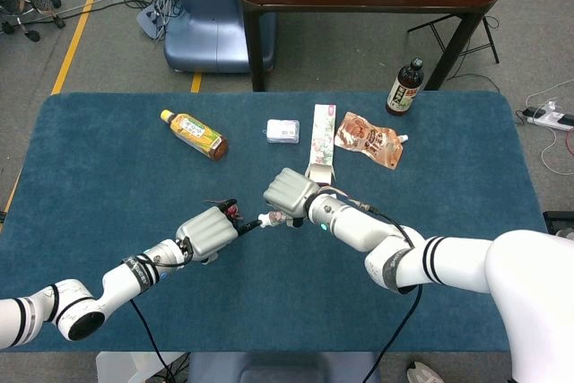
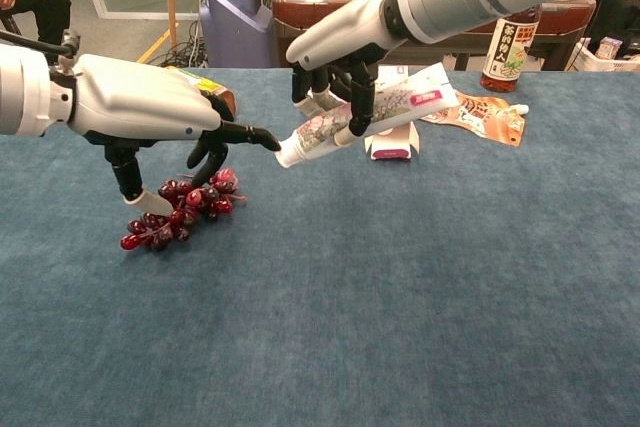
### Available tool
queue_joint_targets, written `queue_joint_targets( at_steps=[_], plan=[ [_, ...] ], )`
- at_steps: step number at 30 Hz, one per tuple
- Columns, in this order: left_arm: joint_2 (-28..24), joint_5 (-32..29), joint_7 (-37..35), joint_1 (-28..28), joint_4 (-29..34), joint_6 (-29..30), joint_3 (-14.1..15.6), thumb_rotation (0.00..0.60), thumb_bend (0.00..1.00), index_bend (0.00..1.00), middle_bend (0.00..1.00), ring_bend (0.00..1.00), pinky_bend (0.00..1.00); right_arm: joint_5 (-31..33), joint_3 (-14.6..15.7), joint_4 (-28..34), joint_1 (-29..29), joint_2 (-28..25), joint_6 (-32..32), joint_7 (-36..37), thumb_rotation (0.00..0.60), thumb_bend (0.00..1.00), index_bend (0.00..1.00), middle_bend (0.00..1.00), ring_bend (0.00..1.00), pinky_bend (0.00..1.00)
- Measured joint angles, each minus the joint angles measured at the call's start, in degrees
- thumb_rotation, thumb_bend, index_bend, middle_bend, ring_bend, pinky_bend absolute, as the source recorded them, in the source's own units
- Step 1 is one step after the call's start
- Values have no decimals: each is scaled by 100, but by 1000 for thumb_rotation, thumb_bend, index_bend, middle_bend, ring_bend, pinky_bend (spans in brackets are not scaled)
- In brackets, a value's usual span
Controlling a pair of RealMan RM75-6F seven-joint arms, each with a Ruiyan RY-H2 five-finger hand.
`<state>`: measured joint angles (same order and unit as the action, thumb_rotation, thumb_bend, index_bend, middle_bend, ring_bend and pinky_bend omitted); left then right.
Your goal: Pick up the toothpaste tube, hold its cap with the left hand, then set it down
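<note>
Toothpaste tube [image 2: 365,114] hangs gripped in right hand [image 2: 335,87], cap seemingly touching the spread-fingered, empty left hand [image 2: 150,107].

The near half of the desk [image 2: 420,327] lies bare blue cloth from edge to edge, open to either hand. At the middle, a bunch of red grapes [image 2: 180,209] sits directly under the left hand [image 2: 150,112]. Toward the far edge a row stands in the way: a tea bottle [image 1: 193,133] on its side, a small white box [image 1: 282,130], a long carton [image 1: 323,139] and a snack pouch [image 1: 369,140]. Both side edges are bare.
</note>
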<state>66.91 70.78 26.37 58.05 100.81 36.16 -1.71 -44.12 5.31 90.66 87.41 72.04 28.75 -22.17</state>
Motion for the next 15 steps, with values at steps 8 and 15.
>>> queue_joint_targets(
  at_steps=[8, 15],
  plan=[
    [36, -53, 5, 38, -52, 3, 49, 600, 222, 17, 470, 406, 46, -88, -50, -31, -62, 10, -21, 71, 600, 963, 802, 708, 584, 386],
    [59, -121, 37, 79, -75, -5, 93, 600, 222, 18, 470, 407, 46, -188, -109, -53, -126, -3, -28, 139, 600, 964, 808, 710, 586, 386]
  ],
)
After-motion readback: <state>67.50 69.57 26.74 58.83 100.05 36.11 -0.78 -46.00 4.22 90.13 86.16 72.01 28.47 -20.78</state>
